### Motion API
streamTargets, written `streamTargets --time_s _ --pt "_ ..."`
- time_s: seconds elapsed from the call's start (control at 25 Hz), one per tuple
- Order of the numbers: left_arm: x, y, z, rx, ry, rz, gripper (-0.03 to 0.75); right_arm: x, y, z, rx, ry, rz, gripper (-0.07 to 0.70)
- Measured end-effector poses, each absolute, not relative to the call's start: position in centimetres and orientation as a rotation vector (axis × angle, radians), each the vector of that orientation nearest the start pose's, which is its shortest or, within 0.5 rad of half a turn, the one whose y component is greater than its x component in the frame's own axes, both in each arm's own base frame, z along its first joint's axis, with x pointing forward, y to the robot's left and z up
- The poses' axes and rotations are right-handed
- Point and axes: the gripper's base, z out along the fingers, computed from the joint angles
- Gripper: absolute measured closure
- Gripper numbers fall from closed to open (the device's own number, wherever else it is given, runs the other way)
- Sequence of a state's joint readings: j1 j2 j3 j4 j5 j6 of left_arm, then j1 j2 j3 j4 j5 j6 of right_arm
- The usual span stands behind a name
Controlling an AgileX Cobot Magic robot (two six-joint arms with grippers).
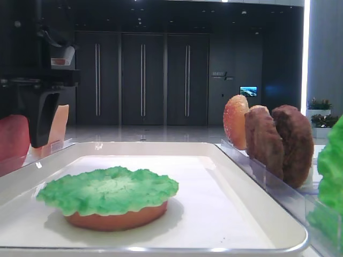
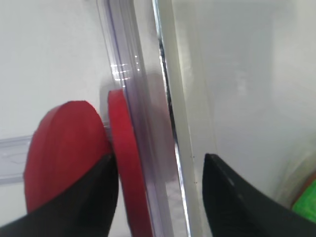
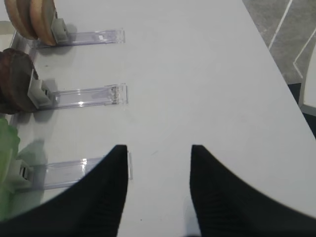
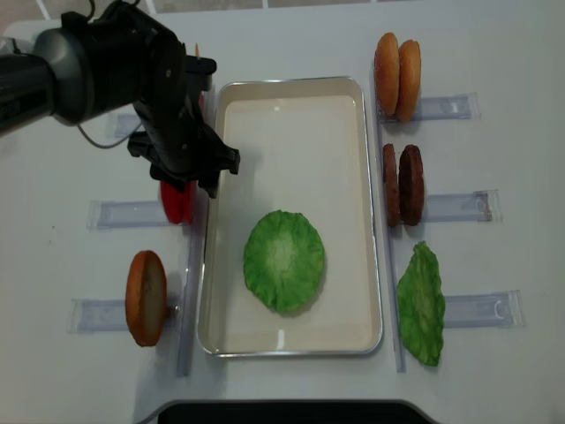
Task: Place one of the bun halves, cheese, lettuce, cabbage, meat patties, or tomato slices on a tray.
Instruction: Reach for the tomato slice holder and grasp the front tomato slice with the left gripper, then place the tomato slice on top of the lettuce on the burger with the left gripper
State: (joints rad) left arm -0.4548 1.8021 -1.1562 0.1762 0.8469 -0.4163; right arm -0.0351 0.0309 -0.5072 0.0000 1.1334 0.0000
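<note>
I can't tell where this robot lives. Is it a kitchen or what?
Probably not a kitchen: more likely a robot test table in a big office lobby. Toy-looking meat patties stand in clear holders beside a white tray, with dark tall doors behind.

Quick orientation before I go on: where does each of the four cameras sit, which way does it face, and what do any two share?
Exterior high: low at the tray edge, facing level across the lettuce; left claw shows at left.
Right wrist: above the table, facing down at the clear holders; open right claw shows.
Left wrist: facing down at the tomato slices beside the tray rim; open claw's fingers show.
Realsense: overhead, facing straight down; left arm shows.
Shared: exterior high and realsense both show the lettuce on the tray and the meat patties.
</note>
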Motion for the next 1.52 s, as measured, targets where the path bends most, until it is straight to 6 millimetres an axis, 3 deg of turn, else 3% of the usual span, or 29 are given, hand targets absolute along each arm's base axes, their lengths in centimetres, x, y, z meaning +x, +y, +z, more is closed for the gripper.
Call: streamTargets --time_s 0.16,0.36,0.44,0.84,1.04,1.28,1.52 --pt "31.3 -14.0 18.6 0.212 2.923 0.087 0.348 -0.4 0.0 27.4 0.038 2.140 -0.021 0.341" --pt "31.2 -13.8 18.7 0.217 2.931 0.106 0.601 -0.4 0.0 27.4 0.038 2.140 -0.021 0.341" --pt "31.2 -13.8 18.7 0.225 2.930 0.121 0.652 -0.4 0.0 27.4 0.038 2.140 -0.021 0.341" --pt "31.4 -13.9 19.3 0.208 2.947 0.108 0.654 -0.4 0.0 27.4 0.038 2.140 -0.021 0.341" --pt "31.9 -14.4 21.5 0.169 2.964 0.090 0.655 -0.4 0.0 27.4 0.038 2.140 -0.021 0.341" --pt "32.3 -14.9 25.6 0.149 2.887 -0.009 0.659 -0.4 0.0 27.4 0.038 2.140 -0.021 0.341" --pt "31.7 -14.5 25.9 0.156 2.935 0.027 0.659 -0.4 0.0 27.4 0.038 2.140 -0.021 0.341"
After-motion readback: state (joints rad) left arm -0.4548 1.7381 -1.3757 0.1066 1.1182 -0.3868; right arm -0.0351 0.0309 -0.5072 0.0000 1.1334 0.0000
